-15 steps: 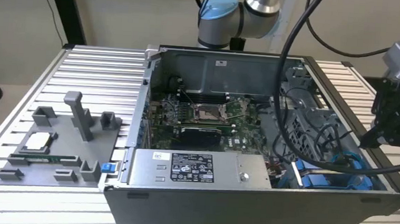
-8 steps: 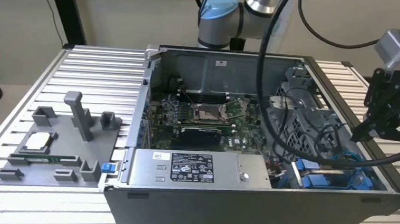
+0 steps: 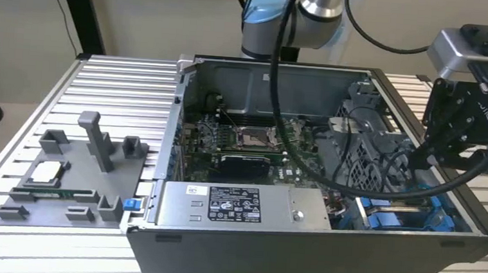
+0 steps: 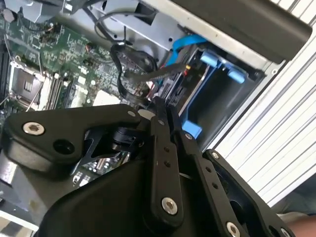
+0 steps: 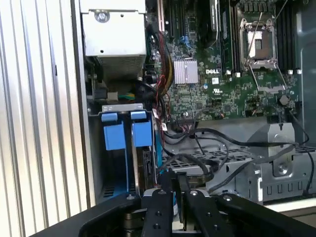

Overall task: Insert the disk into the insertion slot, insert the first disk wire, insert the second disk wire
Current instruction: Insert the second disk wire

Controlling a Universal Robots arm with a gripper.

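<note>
My gripper (image 3: 424, 163) hangs over the open computer case's (image 3: 304, 256) right side in the exterior view, just above the insertion slot (image 3: 402, 215) with its blue rails. In both wrist views the black fingers (image 5: 173, 185) stand pressed together. Loops of black disk wire (image 5: 197, 165) lie right at the tips; whether one is pinched I cannot tell. The disk (image 5: 146, 165) appears to stand on edge inside the slot (image 5: 116, 138), between blue carrier tabs. A flat dark wire (image 4: 153, 74) runs to the disk's end in the second wrist view.
The grey labelled power-supply box (image 3: 234, 207) fills the case's front beside the slot. The green motherboard (image 3: 252, 147) lies behind it. A grey fixture plate (image 3: 69, 182) with upright posts sits on the slatted table (image 3: 119, 83) at the exterior view's left.
</note>
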